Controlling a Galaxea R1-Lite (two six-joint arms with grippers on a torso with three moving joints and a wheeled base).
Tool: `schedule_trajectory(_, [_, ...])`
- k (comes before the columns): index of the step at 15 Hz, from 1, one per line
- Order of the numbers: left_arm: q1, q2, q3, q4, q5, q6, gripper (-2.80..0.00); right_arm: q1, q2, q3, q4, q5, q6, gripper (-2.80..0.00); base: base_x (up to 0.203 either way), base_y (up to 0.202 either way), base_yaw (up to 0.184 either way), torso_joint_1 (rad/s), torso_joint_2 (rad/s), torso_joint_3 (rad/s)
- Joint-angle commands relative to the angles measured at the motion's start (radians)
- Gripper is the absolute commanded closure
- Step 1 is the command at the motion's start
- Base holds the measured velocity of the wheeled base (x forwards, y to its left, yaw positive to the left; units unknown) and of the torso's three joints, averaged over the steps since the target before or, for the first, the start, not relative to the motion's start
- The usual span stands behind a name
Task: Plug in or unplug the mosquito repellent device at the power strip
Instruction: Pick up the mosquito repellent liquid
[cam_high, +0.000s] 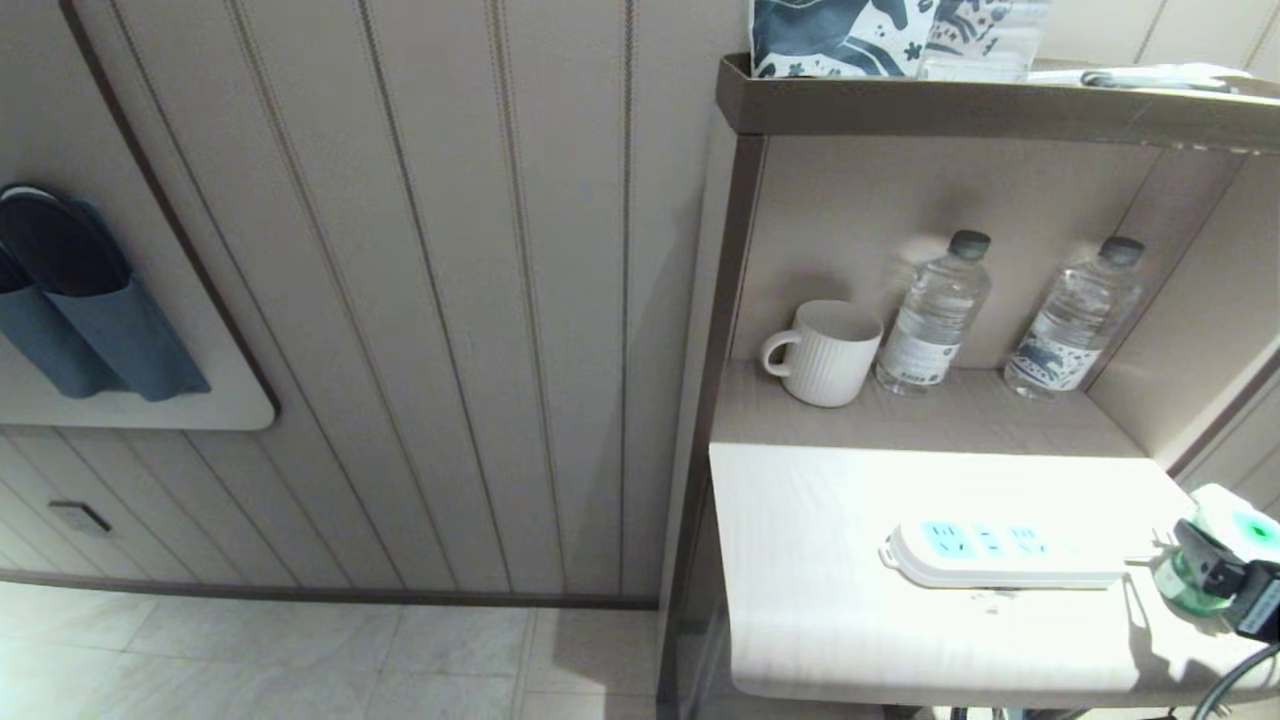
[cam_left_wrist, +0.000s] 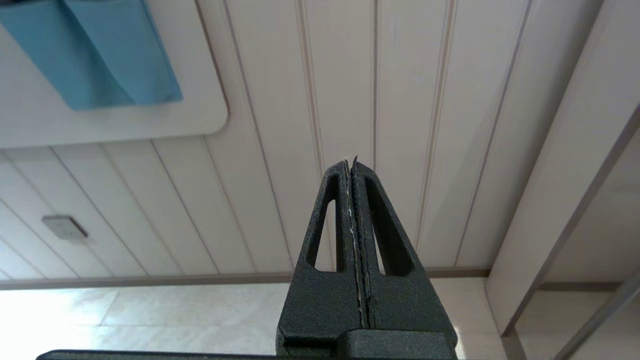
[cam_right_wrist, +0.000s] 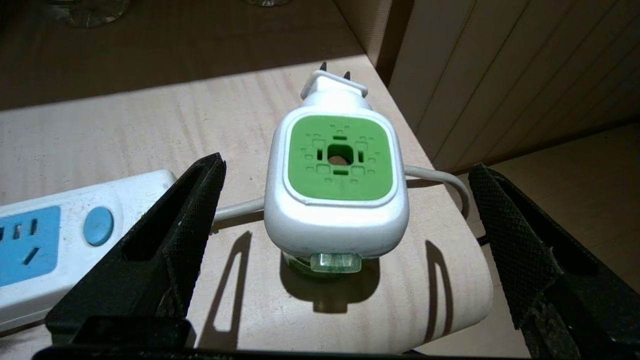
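two black fingers (cam_right_wrist: 185, 220) of the right gripper (cam_right_wrist: 345, 235) stand wide on either side of the mosquito repellent device (cam_right_wrist: 340, 195), unplugged on the table (cam_high: 850, 620) beside the power strip (cam_high: 1000, 553); the left gripper (cam_left_wrist: 354, 165) is closed.

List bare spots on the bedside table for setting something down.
Free: table top left of and in front of the power strip. Crowded: right edge, mosquito repellent device inside the open right claw; back shelf holds mug and water bottles.

mosquito repellent device (cam_right_wrist: 337, 192): white, green centre | power strip (cam_high: 1000, 555): white, light-blue sockets | mug (cam_high: 828, 352): white, ribbed
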Motion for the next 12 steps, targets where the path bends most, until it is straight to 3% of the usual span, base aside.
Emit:
schedule_trajectory(1, [0.000,0.000,0.000,0.000,0.000,0.000,0.00,-0.001,-0.013,0.000,-0.009,0.000,0.000,-2.80,0.000,0.000,0.000,-0.210,0.49,0.283])
schedule_trajectory(5, [0.000,0.000,0.000,0.000,0.000,0.000,0.00,0.000,-0.052,0.000,-0.008,0.000,0.008,-2.80,0.000,0.000,0.000,-0.153,0.39,0.232])
schedule_trajectory(12, [0.000,0.000,0.000,0.000,0.000,0.000,0.00,0.002,-0.106,0.000,0.016,0.012,-0.005,-2.80,0.000,0.000,0.000,-0.011,0.03,0.020])
